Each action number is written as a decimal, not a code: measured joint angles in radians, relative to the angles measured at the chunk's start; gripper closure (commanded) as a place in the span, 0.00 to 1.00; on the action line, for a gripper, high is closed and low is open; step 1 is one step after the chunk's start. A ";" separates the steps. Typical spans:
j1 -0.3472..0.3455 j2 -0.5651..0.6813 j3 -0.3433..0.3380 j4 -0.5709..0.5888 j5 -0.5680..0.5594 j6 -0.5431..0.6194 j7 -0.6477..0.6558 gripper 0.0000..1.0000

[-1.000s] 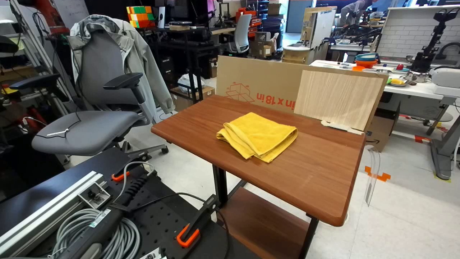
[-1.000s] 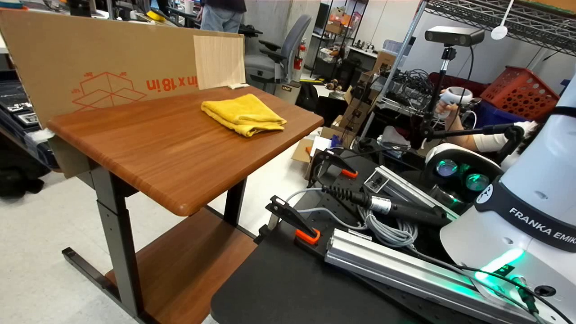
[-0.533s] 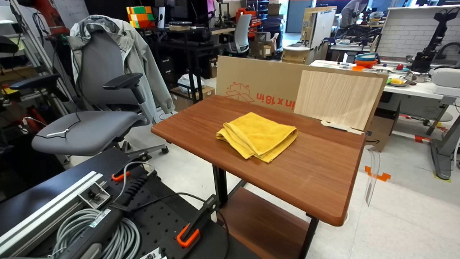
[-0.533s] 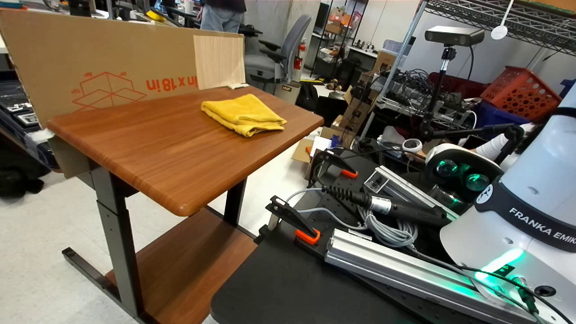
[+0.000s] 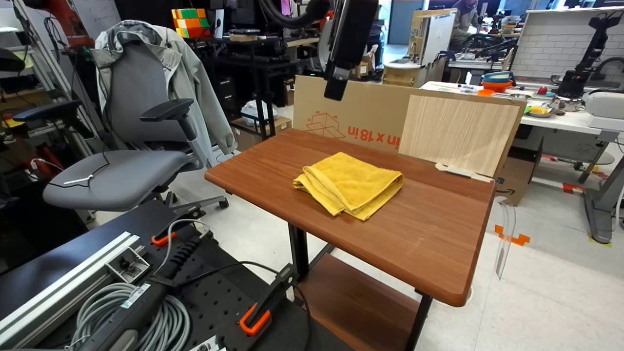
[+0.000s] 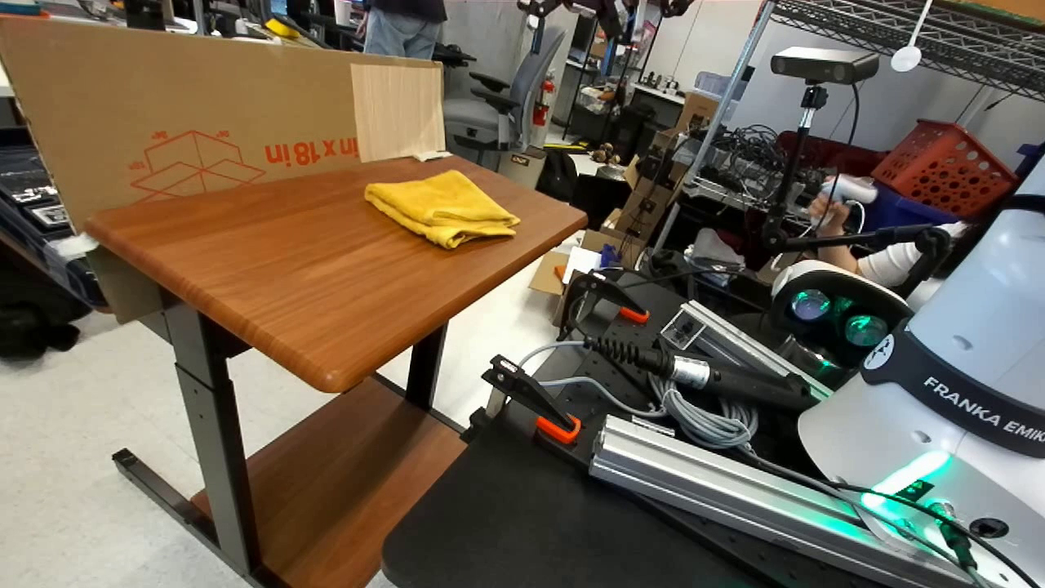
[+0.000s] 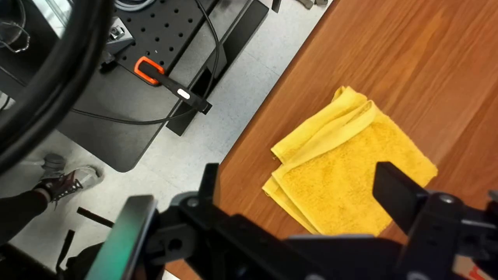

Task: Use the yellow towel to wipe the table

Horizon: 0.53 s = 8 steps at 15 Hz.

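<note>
The yellow towel lies folded and flat on the brown wooden table. It shows in both exterior views (image 5: pixel 351 187) (image 6: pixel 441 208) and in the wrist view (image 7: pixel 338 186). The table top (image 5: pixel 424 239) also shows in an exterior view (image 6: pixel 261 261) and the wrist view (image 7: pixel 428 58). My gripper (image 7: pixel 297 167) is open and empty, its black fingers wide apart. In the wrist view the right finger overlaps the towel and the left one overlaps the table's edge. In an exterior view the gripper (image 5: pixel 336 90) hangs well above the table, apart from the towel. It shows at the top edge of an exterior view (image 6: pixel 575 37).
A cardboard sheet (image 5: pixel 351 105) stands along the table's back edge, with a pale wood board (image 5: pixel 458 131) leaning on it. A black bench with a cable coil (image 5: pixel 168 312) and orange clamps (image 5: pixel 256 319) stands in front. A grey chair (image 5: pixel 122 170) is beside it.
The arm and gripper have come into view at the top of both exterior views. The towel has not moved. A person's hand with a white controller at the back has risen again.
</note>
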 measured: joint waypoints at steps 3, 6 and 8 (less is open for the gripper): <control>0.003 0.003 0.000 0.014 0.000 0.000 0.009 0.00; 0.020 0.017 0.000 0.018 0.039 0.025 0.052 0.00; 0.039 0.067 0.001 0.053 0.061 0.041 0.131 0.00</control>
